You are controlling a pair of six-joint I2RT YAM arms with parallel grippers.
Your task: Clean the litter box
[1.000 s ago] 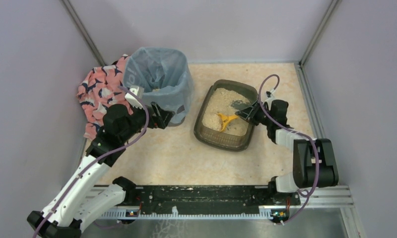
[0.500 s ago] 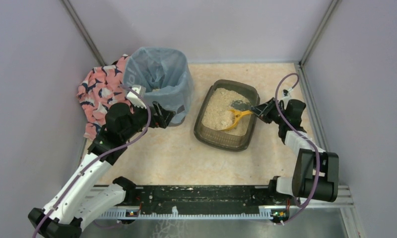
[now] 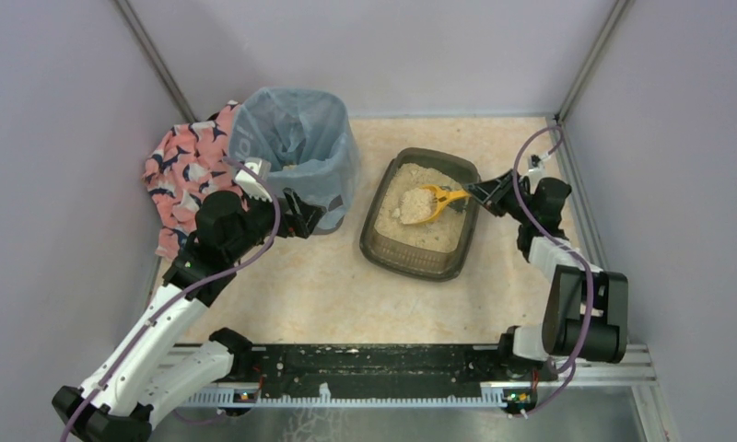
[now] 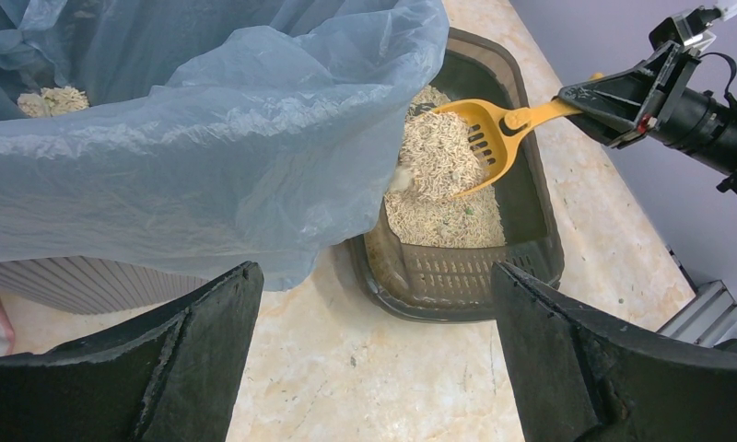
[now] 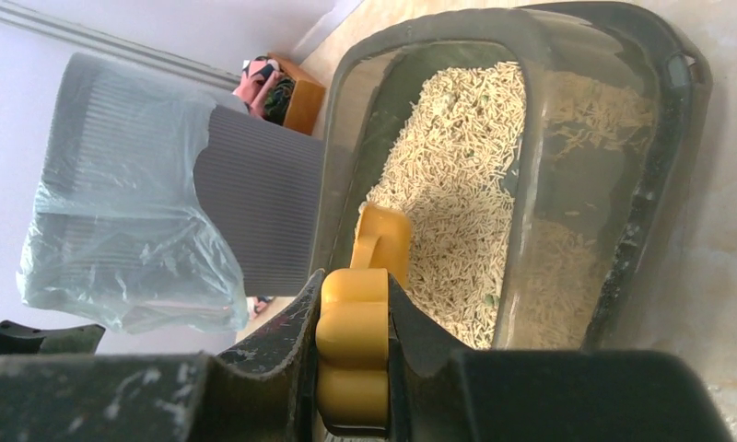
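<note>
Left claw (image 3: 308, 215) stands with its jaws wide apart and holds nothing; it hovers just beside the near right wall of the bin (image 3: 291, 138), which is lined with a blue bag. A patterned cloth (image 3: 181, 170) lies against the bin's left side, by the left wall. Bare bench (image 3: 328, 295) runs between the bin and the litter box (image 3: 406, 260), and more of it lies open toward the arm bases. The litter box sits right of the bin, well short of the right wall, with a strip of bench on that side. Right claw (image 3: 477, 193) is clamped on the handle of a yellow scoop (image 3: 420, 204), reaching in over the tray's right rim; the scoop's bowl is heaped with litter over the far half of the tray.

Only the left wrist view clearly shows a clump of litter inside the bag and the slots in the scoop. Only the right wrist view shows the handle pinched between both fingers. The cloth shows fully only from above.
</note>
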